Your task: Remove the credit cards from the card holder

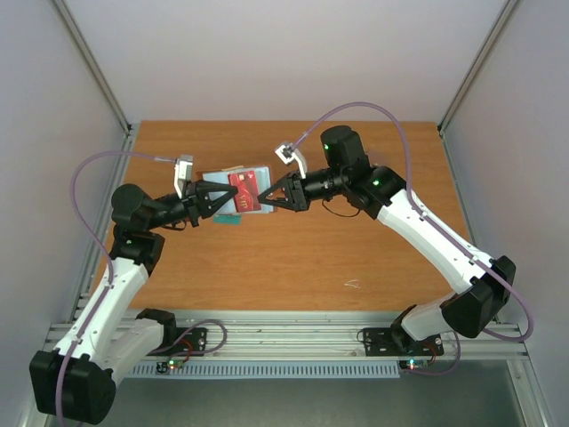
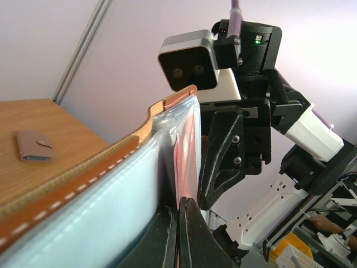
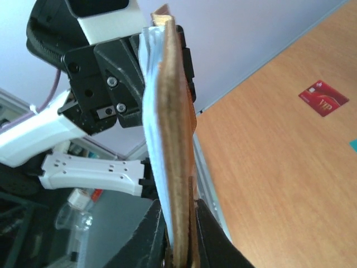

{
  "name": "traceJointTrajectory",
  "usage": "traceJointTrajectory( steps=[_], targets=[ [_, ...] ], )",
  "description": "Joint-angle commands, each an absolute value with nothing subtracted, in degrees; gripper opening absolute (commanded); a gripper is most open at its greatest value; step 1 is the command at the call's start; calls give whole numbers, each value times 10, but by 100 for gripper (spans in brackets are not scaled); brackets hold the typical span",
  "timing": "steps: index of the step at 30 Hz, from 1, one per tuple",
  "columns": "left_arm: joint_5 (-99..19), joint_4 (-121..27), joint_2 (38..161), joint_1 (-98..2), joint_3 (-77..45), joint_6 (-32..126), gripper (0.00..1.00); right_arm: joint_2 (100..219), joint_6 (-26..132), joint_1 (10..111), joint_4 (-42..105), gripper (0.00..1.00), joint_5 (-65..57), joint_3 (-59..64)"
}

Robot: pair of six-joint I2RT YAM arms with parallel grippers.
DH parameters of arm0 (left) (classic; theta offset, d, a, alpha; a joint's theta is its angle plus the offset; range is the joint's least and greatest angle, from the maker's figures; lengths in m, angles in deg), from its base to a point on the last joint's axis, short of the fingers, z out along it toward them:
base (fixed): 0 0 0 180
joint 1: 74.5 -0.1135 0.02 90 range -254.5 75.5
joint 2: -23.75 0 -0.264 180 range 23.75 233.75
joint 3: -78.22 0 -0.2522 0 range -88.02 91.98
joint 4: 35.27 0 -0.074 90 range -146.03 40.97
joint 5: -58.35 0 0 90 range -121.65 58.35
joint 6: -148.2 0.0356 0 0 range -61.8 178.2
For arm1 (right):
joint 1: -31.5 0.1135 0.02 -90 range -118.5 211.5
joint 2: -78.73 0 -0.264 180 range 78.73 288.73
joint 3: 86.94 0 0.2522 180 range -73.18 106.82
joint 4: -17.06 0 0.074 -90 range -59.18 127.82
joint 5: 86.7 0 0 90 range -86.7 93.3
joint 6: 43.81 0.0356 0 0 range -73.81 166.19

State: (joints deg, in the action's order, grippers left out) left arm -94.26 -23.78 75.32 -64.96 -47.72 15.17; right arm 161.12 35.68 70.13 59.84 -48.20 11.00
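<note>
Card holder [image 3: 174, 145], held off the table [image 1: 311, 258] at mid-table between the two arms and seen edge-on from both wrists: tan stitched cover [image 2: 167, 103], pale blue clear sleeves [image 2: 111, 212].

Nearest, left wrist view: the left gripper [image 2: 178, 223] has its fingers pressed together on a thin leaf at the holder's edge. A red card [image 2: 188, 139] sits in a sleeve just above that pinch. Whether the fingers hold the card itself or only sleeve film cannot be told.

Nearest, right wrist view: the right gripper [image 3: 179, 229] is clamped on the opposite edge, with cover and sleeves between its fingers.

Beyond, on the table: a second red card [image 3: 323, 100] lies flat, well apart from the holder. A teal card [image 1: 229, 220] lies near that red card. Farther off is a small brown snap-tab wallet [image 2: 33, 146].

Step in hand, as judged: drawing a card from its sleeve. Done well, the right grip serves as a fixed anchor while the left pulls straight along the sleeve mouth, without twist. If the film stretches with the pull, the pinch is on the sleeve and should be re-taken on the bare card edge. At least one card appears to remain inside.
</note>
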Motion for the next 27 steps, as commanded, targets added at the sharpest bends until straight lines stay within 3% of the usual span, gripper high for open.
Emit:
traceJointTrajectory(
  steps=[1, 9, 15, 27],
  targets=[
    [-949, -198, 745, -654, -484, 151, 0, 1598, 367, 699, 569, 1, -513, 109],
    [-953, -131, 743, -660, -494, 110, 17, 1600, 363, 698, 573, 1, -523, 110],
    [-953, -135, 743, -660, -497, 112, 5, 1602, 362, 698, 568, 1, -524, 111],
    [-956, -133, 738, -669, -510, 105, 10, 1600, 364, 691, 566, 1, -529, 102]
  ],
)
